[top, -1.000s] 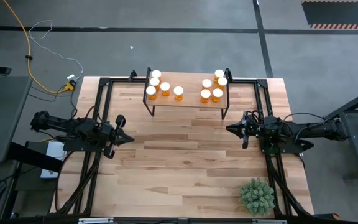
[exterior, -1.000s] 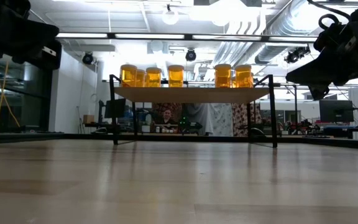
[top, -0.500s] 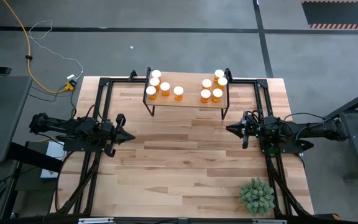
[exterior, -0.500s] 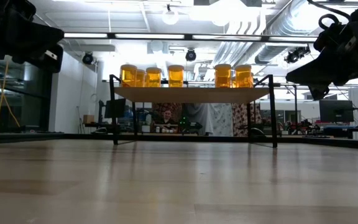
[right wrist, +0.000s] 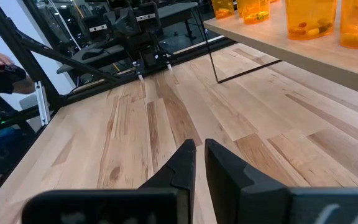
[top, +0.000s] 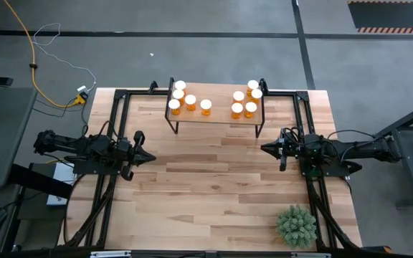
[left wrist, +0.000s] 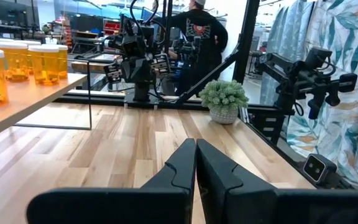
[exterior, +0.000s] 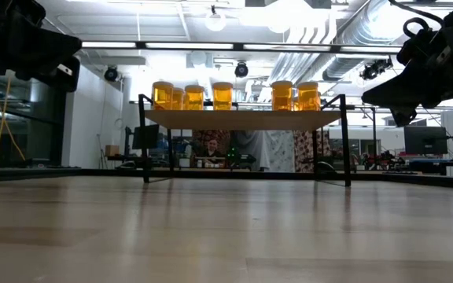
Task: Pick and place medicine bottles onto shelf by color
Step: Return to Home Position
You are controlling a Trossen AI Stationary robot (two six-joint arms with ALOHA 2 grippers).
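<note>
The shelf [top: 219,115] stands by its thin black legs at the far middle of the table. On it, orange medicine bottles with white caps stand upright in two groups, several on the left [top: 190,102] and several on the right [top: 250,108]. The low view shows them in a row [exterior: 222,96] on the board [exterior: 242,119]. My left gripper [top: 149,158] hovers shut over the table's left side. My right gripper [top: 267,149] hovers shut over the right side. Both point toward the table's middle and hold nothing. The wrist views show the shut fingers of the left [left wrist: 196,148] and the right [right wrist: 199,148].
A green spiky plant [top: 296,226] sits near the table's near right corner. Black frame rails [top: 113,129] run along the table's left, right and far sides. Bare wood [top: 214,179] lies between the grippers. A person [left wrist: 197,31] stands beyond the table.
My left arm has shifted a little in the low view early in the second and has kept still since. The bottles and the right arm have not moved.
</note>
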